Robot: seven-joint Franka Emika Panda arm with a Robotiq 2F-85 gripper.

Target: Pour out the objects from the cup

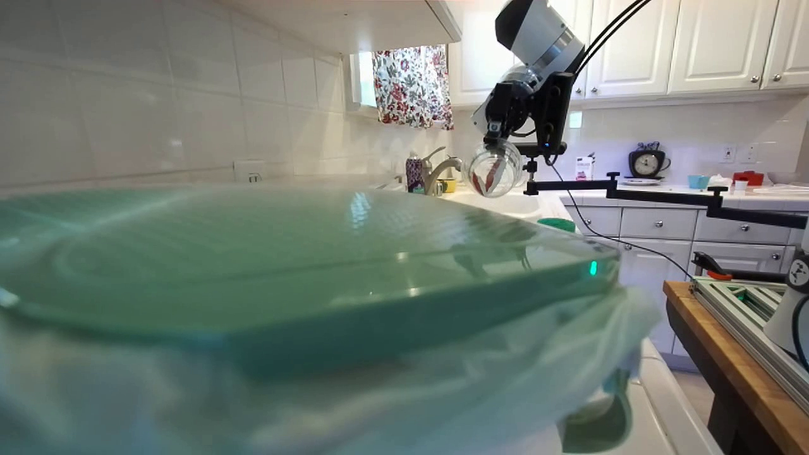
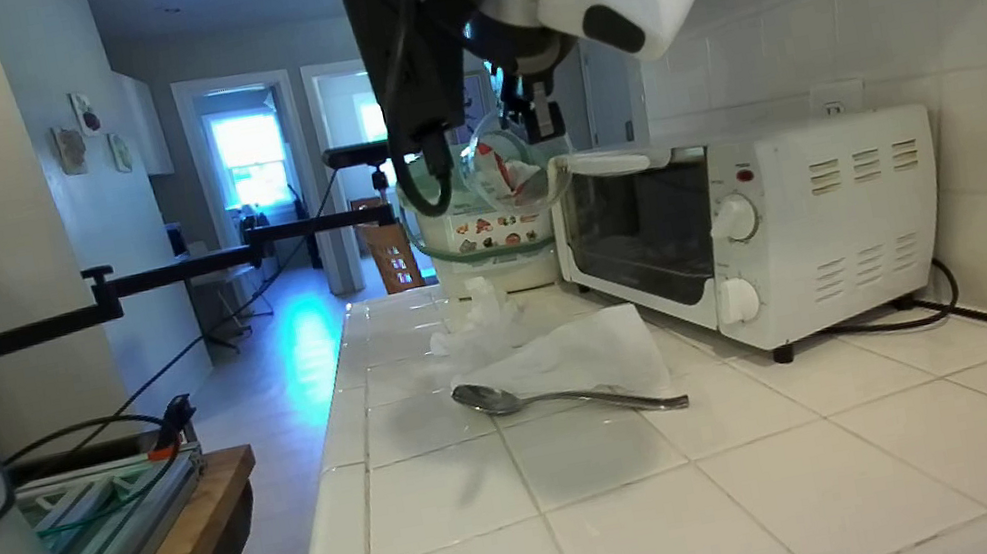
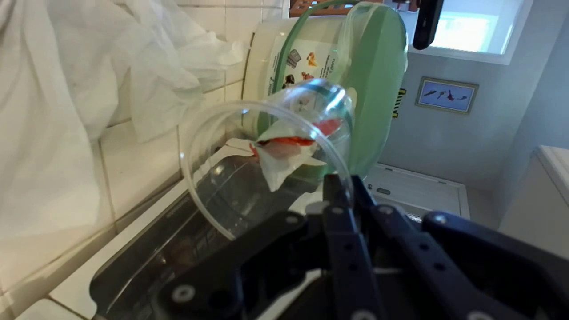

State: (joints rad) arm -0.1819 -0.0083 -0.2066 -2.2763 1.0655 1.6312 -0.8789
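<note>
Gripping the clear plastic cup [image 3: 240,178] by its rim, the pincer [image 3: 344,184] holds it tilted above the table [image 2: 621,539]. Red-and-white wrapper [image 3: 284,149] inside cup; metal spoon [image 2: 570,395] lies on the table.

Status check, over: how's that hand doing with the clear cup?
Hand shut on the rim of the clear cup. Cup tilted, red-and-white contents inside. Spoon and white sheet on counter, possibly in the way.

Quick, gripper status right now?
Gripper: closed, holding the clear cup by its wall at the rim, with red-and-white pieces inside the cup.
</note>
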